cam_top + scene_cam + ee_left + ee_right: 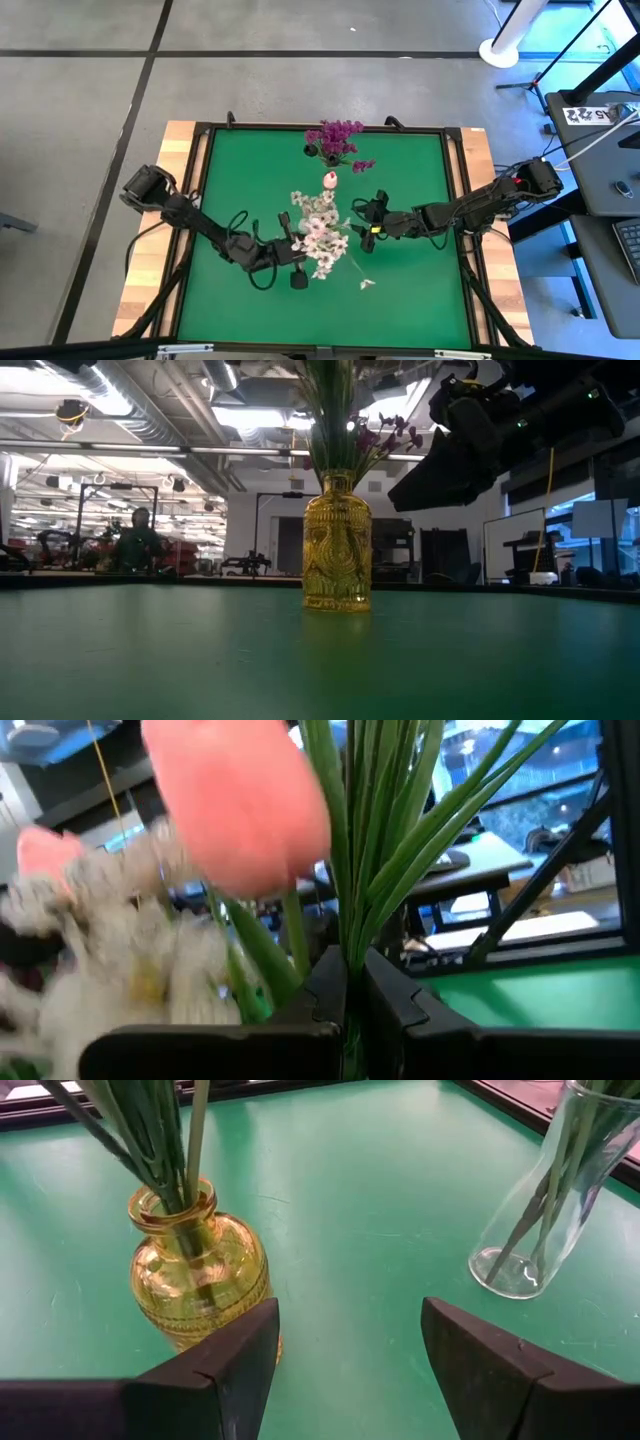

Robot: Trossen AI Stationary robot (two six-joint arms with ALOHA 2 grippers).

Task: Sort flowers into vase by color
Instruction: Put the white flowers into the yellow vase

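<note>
Here, a bunch of flowers (320, 232), white sprigs with a pale pink tulip bud (235, 805), held up over the middle of the green table (420, 290), stems pinched together in the left tool (292, 255), its fingers closed tight on the green stalks in the left wrist view. Magenta sprigs (338, 137) already standing in the clear glass vase (545, 1200) near the far edge. Amber glass vase (198, 1270) upright at mid-table, green stems in its neck; whether these belong to the gripped bunch cannot be told.

Risks, as a judgement: narrow amber neck, so splayed stems could catch the rim and tip the vase; a loose stalk could slip free; one small pale bloom (367, 284) sticks out from the bunch on a thin stem. Mixed white and pink in one grasp could spoil the colour sort.

Left arm reaching high from the left edge, forearm nearly level. Right tool (368, 226) just beside the bunch, fingers spread wide and empty, pointed between the two vases, arm stretched in from the right edge.
</note>
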